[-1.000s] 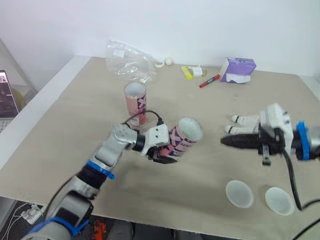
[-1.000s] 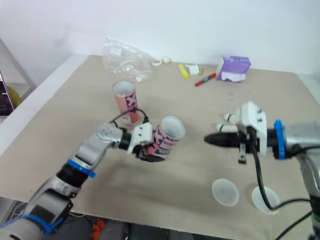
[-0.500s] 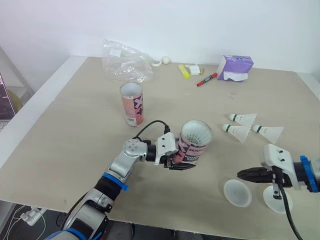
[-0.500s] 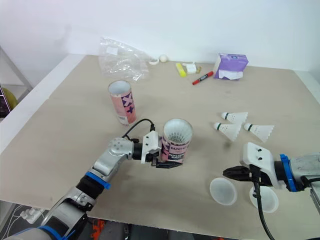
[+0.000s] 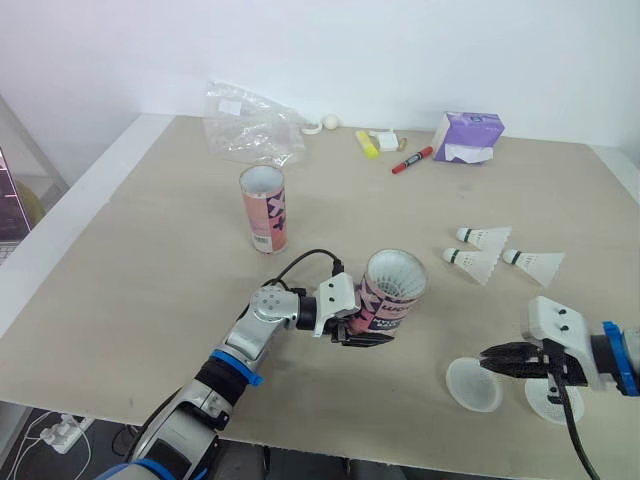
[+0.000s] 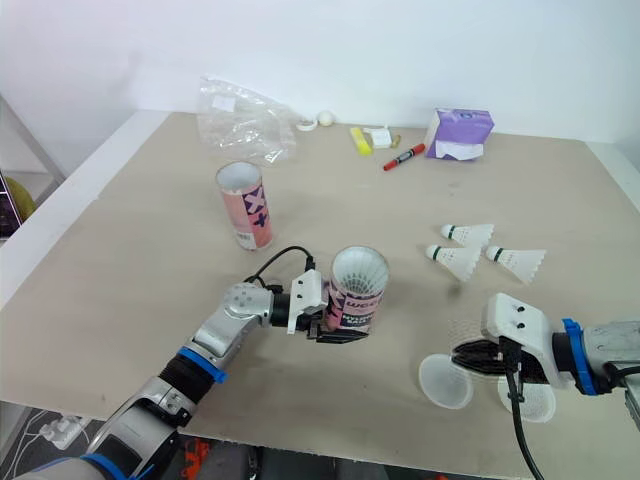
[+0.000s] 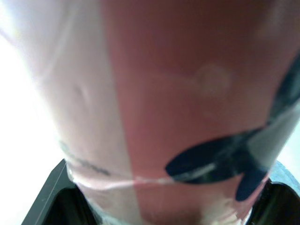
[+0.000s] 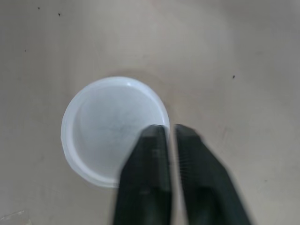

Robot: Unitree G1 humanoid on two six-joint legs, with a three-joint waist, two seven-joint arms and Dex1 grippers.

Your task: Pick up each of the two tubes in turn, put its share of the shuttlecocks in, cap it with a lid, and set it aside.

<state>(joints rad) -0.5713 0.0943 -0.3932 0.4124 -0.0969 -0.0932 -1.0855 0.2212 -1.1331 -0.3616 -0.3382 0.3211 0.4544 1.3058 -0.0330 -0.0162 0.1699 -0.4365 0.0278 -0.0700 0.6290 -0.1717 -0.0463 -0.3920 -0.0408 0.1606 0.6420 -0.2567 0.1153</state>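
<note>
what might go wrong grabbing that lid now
The right tool sits at the very edge of the lid; a thin rim could slip or skid away. The second lid lies close beside and may get nudged. The tube in the left tool is uncapped, so its shuttlecocks might spill if tipped.

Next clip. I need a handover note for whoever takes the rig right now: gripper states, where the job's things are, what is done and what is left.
Left gripper: shut on the pink tube, held roughly upright, with shuttlecock feathers showing in its mouth; count unclear.
Right gripper: at the rim of the nearer lid; grip unclear. Second lid lies beside it.
Second tube stands uncapped on the table; loose shuttlecocks lie to the robot's right.
Done: first tube loaded.
Left: cap it, set it aside, then fill and cap the second tube.
</note>
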